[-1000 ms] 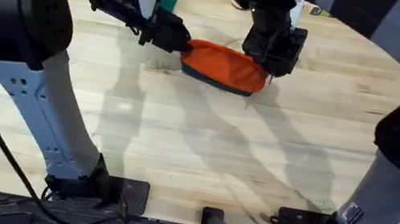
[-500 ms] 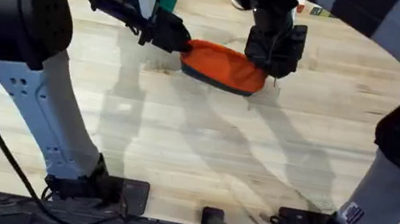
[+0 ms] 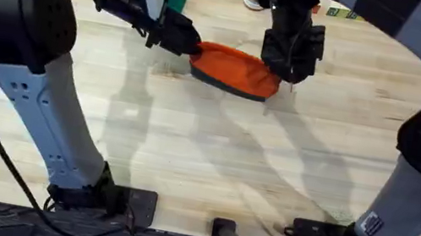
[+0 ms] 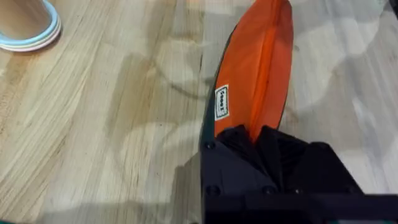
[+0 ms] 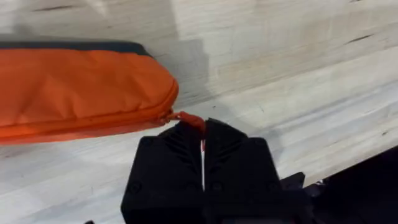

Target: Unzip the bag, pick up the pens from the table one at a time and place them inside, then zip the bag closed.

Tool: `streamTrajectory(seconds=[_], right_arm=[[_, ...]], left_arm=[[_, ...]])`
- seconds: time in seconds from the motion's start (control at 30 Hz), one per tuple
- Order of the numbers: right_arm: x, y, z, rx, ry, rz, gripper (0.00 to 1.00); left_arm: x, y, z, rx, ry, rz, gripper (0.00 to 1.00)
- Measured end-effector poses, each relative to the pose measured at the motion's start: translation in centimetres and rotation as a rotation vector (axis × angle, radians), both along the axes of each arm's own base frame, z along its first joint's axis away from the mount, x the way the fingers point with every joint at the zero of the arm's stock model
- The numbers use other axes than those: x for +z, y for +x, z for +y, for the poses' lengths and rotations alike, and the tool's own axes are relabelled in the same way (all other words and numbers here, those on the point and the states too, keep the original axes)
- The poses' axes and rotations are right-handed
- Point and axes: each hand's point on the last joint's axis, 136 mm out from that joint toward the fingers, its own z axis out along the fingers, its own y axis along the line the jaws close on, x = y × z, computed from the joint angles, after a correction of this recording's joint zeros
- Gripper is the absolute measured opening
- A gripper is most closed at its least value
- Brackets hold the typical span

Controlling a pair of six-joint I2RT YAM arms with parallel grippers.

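Held above pale tabletop [image 3: 188,149]: orange bag [image 3: 236,69], zipper closed. Left gripper [image 4: 258,138] fingers clenched on one bag end. Right gripper [image 5: 203,140] fingers pinched on orange zipper pull [image 5: 189,121] at opposite end.

Bag [image 3: 236,69] right end hidden under right gripper [image 3: 289,69]; left end buried in left gripper [image 4: 258,140]; cup [image 4: 28,28] cropped at 10 o'clock.

Zipped orange bag [image 3: 236,70] held above table [image 3: 213,153]
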Motion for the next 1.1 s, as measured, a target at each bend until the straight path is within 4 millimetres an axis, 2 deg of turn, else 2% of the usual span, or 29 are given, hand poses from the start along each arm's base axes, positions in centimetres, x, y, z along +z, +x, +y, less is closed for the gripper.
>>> streamTrajectory(seconds=[0.6,0.7,1.1], right_arm=[[-2.7,-1.7,-2.4,0.041,0.026,0.177,0.031],[-3.0,-2.1,-3.5,0.029,-0.001,0.2,0.031],[-3.1,-1.9,-4.1,0.015,-0.007,0.198,0.031]], left_arm=[[0.1,-0.1,-0.4,-0.009,-0.003,0.003,0.042],[0.0,-0.1,-0.4,-0.009,-0.002,0.003,0.042],[0.0,-0.1,-0.4,-0.009,-0.002,0.003,0.042]])
